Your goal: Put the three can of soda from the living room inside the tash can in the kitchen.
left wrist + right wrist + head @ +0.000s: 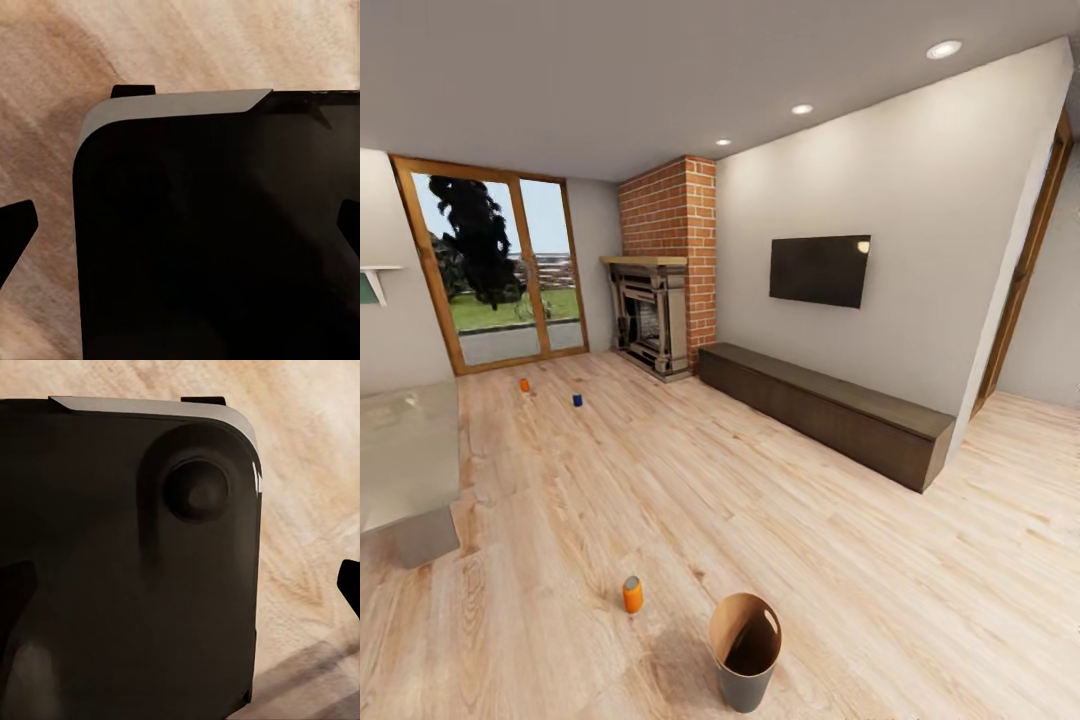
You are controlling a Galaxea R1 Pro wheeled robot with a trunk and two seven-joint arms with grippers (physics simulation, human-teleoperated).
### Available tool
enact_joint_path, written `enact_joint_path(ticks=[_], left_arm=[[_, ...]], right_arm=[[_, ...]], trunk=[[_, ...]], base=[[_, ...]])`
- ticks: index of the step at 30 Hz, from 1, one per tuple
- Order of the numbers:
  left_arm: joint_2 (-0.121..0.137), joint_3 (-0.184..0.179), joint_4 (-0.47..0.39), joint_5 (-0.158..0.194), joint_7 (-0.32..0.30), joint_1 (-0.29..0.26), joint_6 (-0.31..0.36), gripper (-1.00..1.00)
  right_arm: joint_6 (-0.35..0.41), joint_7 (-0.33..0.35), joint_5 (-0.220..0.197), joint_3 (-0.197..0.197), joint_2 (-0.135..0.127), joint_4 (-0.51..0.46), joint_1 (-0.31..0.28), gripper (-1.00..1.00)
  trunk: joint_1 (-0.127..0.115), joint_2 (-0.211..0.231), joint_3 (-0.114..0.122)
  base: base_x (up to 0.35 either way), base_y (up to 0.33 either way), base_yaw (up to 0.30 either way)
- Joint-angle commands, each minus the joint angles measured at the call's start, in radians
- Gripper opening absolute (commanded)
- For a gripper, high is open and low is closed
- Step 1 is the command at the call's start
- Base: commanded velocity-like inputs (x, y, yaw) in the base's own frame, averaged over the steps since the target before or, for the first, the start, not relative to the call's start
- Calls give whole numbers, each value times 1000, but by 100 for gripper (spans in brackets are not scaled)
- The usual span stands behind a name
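In the head view an orange can of soda (pixel 632 594) stands upright on the wood floor of the living room, close in. Just to its right stands the brown tash can (pixel 745 686), dark inside with nothing showing in it. Further off, near the glass doors, a second orange can (pixel 524 384) and a dark blue can (pixel 577 399) stand on the floor. My left gripper (pixel 180 229) and right gripper (pixel 180 585) each hang over the robot's black base with fingertips spread wide and nothing between them.
A grey low table (pixel 405 470) stands at the left. A brick fireplace (pixel 660 270) sits in the far corner beside wood-framed glass doors (pixel 495 265). A long dark cabinet (pixel 825 408) runs along the right wall under a TV (pixel 819 270). A doorway (pixel 1025 270) opens at the far right.
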Motion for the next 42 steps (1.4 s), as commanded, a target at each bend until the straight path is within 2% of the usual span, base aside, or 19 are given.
enact_joint_path(ticks=[1, 7, 26, 42], left_arm=[[0, 0, 0, 0, 0, 0, 0, 100], [0, 0, 1, 0, 0, 0, -1, 100], [0, 0, 1, 0, 0, 0, -1, 100], [0, -1, 0, 0, 0, 0, -1, 100]], right_arm=[[0, 0, 0, 0, 0, 0, 0, 100], [0, 0, 2, 1, 0, 0, 0, 100], [1, 0, 4, 3, 0, 0, 0, 100], [-1, 0, 1, 0, 0, 0, 0, 100]], trunk=[[0, 0, 0], [0, 0, 0], [0, 0, 0], [0, 0, 0]], base=[[0, 0, -28], [93, 0, -11], [325, 0, 0], [80, 0, 0]])
